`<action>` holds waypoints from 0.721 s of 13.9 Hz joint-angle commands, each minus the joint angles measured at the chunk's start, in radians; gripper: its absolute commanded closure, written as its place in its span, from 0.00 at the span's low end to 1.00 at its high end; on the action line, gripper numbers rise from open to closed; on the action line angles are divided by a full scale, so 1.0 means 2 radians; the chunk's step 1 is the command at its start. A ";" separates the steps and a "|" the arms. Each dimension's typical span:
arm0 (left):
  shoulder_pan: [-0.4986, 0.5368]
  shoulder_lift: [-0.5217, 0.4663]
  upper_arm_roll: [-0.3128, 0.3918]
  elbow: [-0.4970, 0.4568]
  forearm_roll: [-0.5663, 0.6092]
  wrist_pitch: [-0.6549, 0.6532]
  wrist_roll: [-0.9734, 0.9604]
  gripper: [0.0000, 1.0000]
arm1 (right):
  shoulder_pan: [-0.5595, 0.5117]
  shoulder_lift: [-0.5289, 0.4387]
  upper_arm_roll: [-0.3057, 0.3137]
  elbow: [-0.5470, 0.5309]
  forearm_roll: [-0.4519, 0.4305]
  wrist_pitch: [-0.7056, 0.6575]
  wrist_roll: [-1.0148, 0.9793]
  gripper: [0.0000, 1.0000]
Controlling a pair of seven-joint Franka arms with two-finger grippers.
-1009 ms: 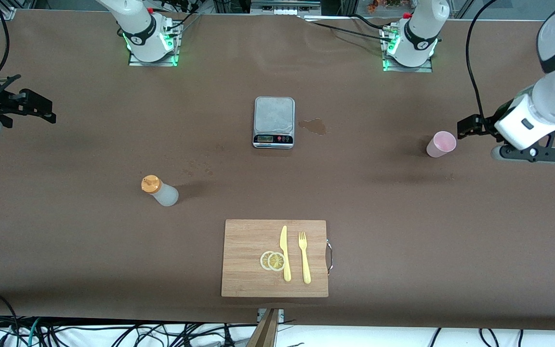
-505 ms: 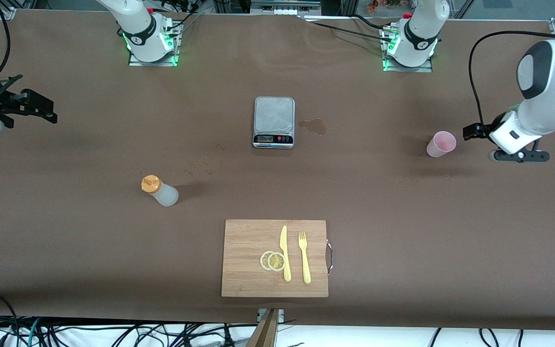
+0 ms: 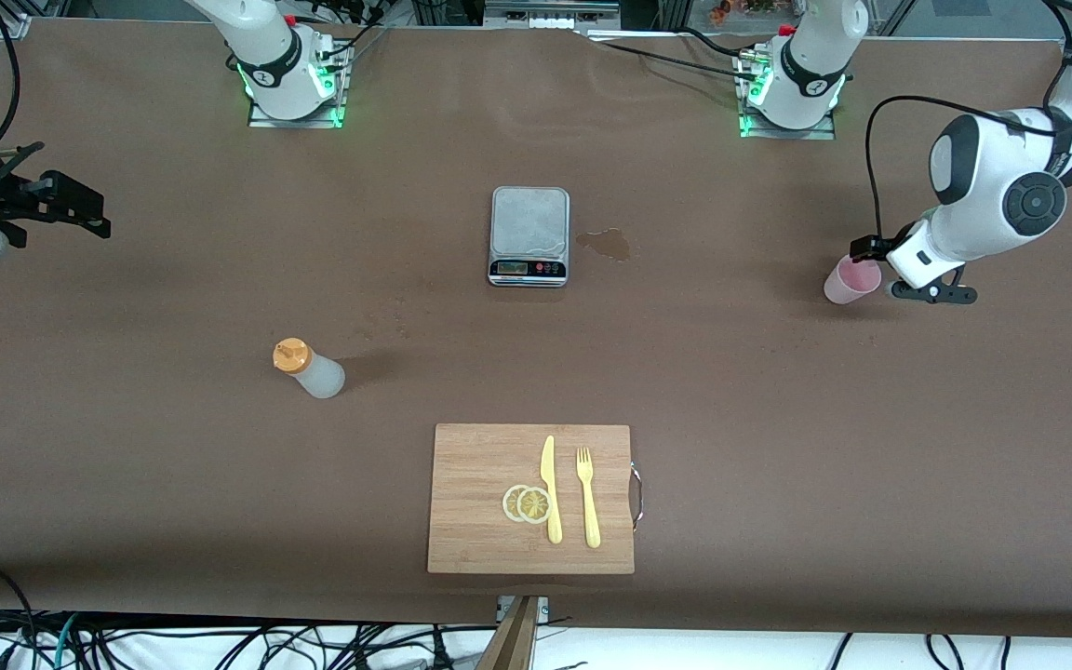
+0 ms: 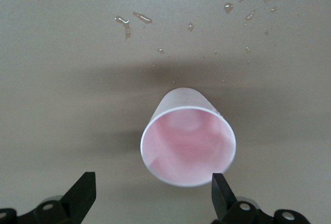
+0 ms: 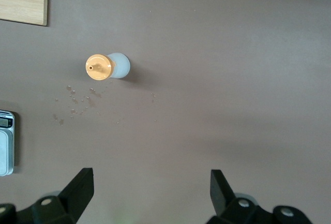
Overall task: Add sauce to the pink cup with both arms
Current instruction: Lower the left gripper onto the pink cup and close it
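Observation:
The pink cup (image 3: pixel 852 278) stands upright on the table toward the left arm's end. My left gripper (image 3: pixel 878 270) is low beside it, open and empty. In the left wrist view the cup (image 4: pixel 188 144) sits just ahead of the gripper (image 4: pixel 153 195), its rim close to one fingertip (image 4: pixel 219 190). The sauce bottle (image 3: pixel 308 369), whitish with an orange cap, stands toward the right arm's end. My right gripper (image 3: pixel 89 209) waits open over the table's edge at that end. Its wrist view shows the gripper (image 5: pixel 151 190) empty and the bottle (image 5: pixel 106 66) well away.
A steel scale (image 3: pixel 529 234) sits mid-table with a liquid puddle (image 3: pixel 606 244) beside it. A wooden board (image 3: pixel 466 484) nearer the camera carries a yellow knife (image 3: pixel 550 489), a fork (image 3: pixel 587 496) and lemon slices (image 3: pixel 527 503). Droplets (image 4: pixel 134 18) lie near the cup.
My left arm has swung in and come down, bringing its open gripper close beside the pink cup. The right arm, the cup and the bottle have not moved.

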 commanded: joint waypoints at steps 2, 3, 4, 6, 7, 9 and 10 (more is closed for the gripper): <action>0.008 0.032 -0.005 0.004 0.004 0.042 0.011 0.37 | 0.002 -0.001 -0.001 0.010 0.002 -0.001 -0.003 0.00; 0.008 0.038 -0.005 0.004 0.004 0.043 0.011 0.53 | 0.002 -0.001 -0.001 0.010 0.001 -0.001 0.000 0.00; 0.007 0.041 -0.005 0.005 0.004 0.044 0.011 0.69 | 0.002 -0.002 -0.001 0.010 0.004 -0.002 0.000 0.00; 0.007 0.039 -0.005 0.005 0.004 0.041 0.011 1.00 | 0.001 -0.004 -0.003 0.010 0.005 -0.002 -0.002 0.00; 0.007 0.038 -0.005 0.007 0.004 0.041 0.011 1.00 | 0.001 -0.004 -0.003 0.010 0.006 -0.002 -0.003 0.00; 0.007 0.038 -0.004 0.014 0.009 0.039 0.013 1.00 | 0.001 -0.004 -0.001 0.010 0.006 -0.003 -0.003 0.00; 0.007 0.036 -0.005 0.015 0.009 0.039 0.013 1.00 | 0.001 -0.004 -0.002 0.012 0.006 -0.005 -0.004 0.00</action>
